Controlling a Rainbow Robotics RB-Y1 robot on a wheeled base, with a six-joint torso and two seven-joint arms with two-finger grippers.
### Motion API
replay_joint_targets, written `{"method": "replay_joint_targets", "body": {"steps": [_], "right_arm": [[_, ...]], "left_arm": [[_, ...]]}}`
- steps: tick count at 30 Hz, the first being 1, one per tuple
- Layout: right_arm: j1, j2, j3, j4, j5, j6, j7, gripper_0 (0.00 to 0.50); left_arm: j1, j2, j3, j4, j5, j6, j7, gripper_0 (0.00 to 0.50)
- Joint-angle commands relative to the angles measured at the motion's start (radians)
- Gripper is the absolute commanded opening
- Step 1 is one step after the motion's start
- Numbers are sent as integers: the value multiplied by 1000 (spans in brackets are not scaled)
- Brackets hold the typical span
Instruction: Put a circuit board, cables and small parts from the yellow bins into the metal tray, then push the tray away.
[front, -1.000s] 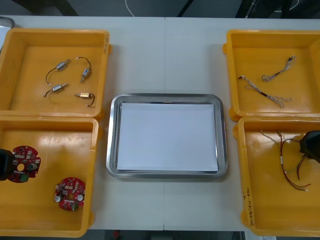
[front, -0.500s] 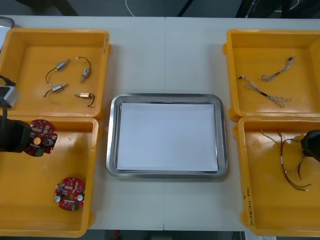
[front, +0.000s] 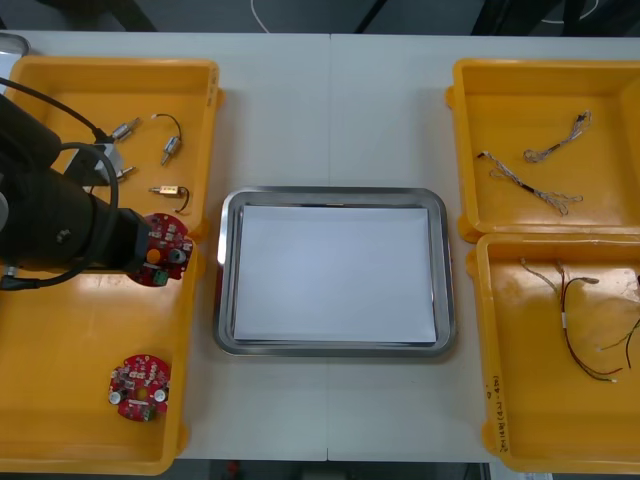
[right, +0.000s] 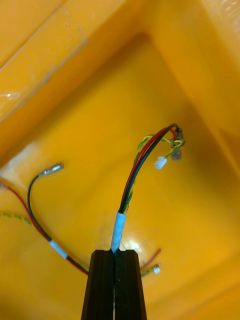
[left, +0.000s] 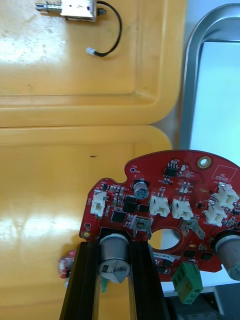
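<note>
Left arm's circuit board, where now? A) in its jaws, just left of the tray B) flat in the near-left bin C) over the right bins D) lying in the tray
A: the left gripper clamps the circuit board in its jaws just left of the metal tray; the right gripper pinches a cable.

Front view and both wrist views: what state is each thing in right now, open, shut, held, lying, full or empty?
Metal tray: white inside, nothing in it.
Left gripper: shut on a circuit board, just short of the tray.
Right gripper: shut on a red and yellow cable, whose far end curves up.
Second circuit board: lying flat, loose.
Small metal parts: lying loose.
</note>
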Motion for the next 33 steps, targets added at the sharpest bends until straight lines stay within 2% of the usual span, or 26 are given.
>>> {"method": "replay_joint_targets", "body": {"steps": [1,4,8,13,22,33], "right_arm": [[-19,-73,-32,-87,-27,92,23,0],[-33,-87,-29,-122,-55,99,38,0],[-36,-119,-32,-171,-130,99,55,0],[-41,-188,-24,-228,-248,99,75,0],[-41,-275,-22,-283,-435,99,109,0],[-84,-292,1,-374,-489,99,268,0]], "left_arm": [[-107,-34,-104,-13,-29,9,50,3],[-147,-64,-173,4,-57,8,90,2],[-199,-106,-272,53,-92,-9,136,1],[-250,-158,-397,119,-167,-50,190,2],[-265,-201,-522,206,-236,-155,237,2],[-265,-212,-631,252,-279,-216,269,3]]}}
